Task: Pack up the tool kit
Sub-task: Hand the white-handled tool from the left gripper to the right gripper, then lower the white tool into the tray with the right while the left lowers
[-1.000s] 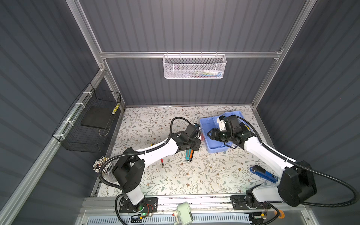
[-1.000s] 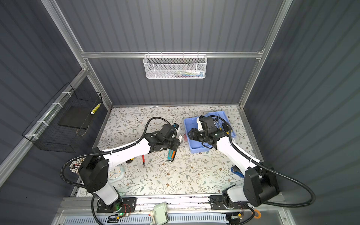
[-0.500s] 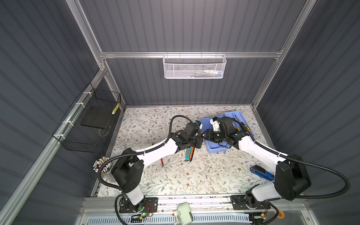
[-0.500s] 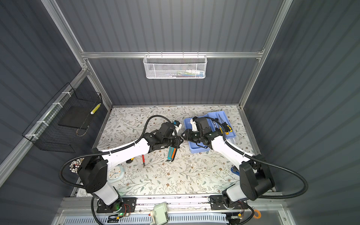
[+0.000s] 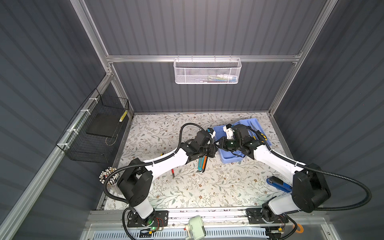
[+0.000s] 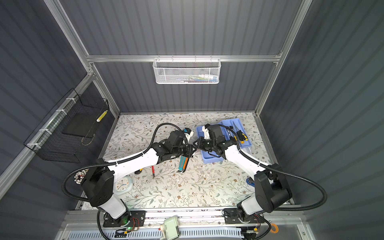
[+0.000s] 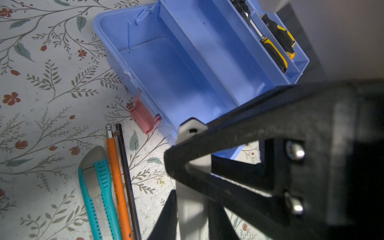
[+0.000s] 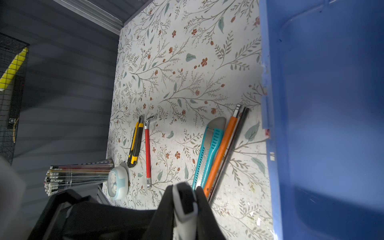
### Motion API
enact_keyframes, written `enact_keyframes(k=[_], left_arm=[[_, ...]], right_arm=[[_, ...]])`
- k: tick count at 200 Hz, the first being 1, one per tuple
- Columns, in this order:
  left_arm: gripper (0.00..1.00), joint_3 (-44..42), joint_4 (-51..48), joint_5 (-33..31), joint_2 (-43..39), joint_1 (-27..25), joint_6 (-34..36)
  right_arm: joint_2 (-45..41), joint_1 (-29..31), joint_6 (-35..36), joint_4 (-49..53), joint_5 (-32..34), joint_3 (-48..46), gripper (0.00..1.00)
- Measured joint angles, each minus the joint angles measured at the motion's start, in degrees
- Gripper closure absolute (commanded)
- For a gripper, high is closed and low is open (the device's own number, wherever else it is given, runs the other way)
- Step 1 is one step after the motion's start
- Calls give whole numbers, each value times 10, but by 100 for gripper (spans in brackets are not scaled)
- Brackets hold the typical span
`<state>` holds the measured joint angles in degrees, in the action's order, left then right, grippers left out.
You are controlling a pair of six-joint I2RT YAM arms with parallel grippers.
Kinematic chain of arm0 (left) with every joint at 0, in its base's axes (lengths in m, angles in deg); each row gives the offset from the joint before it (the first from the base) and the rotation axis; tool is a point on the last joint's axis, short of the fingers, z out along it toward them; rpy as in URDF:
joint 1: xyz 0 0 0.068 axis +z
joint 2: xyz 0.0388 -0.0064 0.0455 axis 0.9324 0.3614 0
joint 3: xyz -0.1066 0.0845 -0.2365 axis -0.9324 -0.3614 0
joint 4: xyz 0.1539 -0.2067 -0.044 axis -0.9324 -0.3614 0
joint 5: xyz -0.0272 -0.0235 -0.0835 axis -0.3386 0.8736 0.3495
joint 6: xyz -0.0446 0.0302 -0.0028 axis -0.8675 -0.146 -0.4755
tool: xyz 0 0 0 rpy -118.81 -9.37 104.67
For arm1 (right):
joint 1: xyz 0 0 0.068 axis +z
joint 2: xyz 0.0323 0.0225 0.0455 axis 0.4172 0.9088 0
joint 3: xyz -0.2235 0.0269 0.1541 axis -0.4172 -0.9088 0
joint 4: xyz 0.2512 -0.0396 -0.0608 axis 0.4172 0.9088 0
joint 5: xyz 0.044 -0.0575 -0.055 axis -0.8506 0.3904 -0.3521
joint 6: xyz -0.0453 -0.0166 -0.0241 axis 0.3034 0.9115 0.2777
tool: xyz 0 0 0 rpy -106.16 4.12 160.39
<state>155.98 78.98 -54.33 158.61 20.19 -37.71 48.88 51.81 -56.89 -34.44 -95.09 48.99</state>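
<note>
Right gripper (image 8: 184,192): clenched on 1 flat white strip (image 8: 185,207), unidentified. Left gripper (image 7: 171,162): fingertips drawn together close to that strip, and I cannot tell whether they hold it. Tool kit box (image 5: 230,161): open on the floral table (image 5: 187,187), just right of both grippers, with 2 black-yellow screwdrivers (image 7: 274,54) in its tray and 1 teal utility knife (image 7: 99,187) and 1 orange hex key (image 7: 118,187) on the table beside it.

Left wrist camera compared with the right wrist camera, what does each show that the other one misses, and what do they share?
Only the left wrist view: the black-yellow screwdrivers and ratchet, lying in narrow tray slots. Only the right wrist view: the yellow utility knife, red hex key, clock and pencil bundle. Both: the blue box, the teal utility knife beside the orange-handled tool, and a white piece pinched in jaws.
</note>
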Motion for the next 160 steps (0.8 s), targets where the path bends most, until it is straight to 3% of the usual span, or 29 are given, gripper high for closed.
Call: enact_keyframes(k=[41, 68, 94, 128, 160], left_arm=[[66, -11, 16, 5, -6, 3, -17], [20, -14, 13, 1, -6, 3, -26], [4, -15, 7, -17, -8, 7, -32], [0, -40, -13, -56, -44, 11, -32], [0, -48, -54, -90, -54, 21, -31]], right_arm=[[0, 0, 2, 0, -2, 0, 95], [-2, -2, 17, 18, 5, 6, 96], [-2, -9, 59, 80, 26, 47, 97], [-5, -47, 138, 172, 82, 110, 96], [-1, -88, 220, 253, 177, 159, 95]])
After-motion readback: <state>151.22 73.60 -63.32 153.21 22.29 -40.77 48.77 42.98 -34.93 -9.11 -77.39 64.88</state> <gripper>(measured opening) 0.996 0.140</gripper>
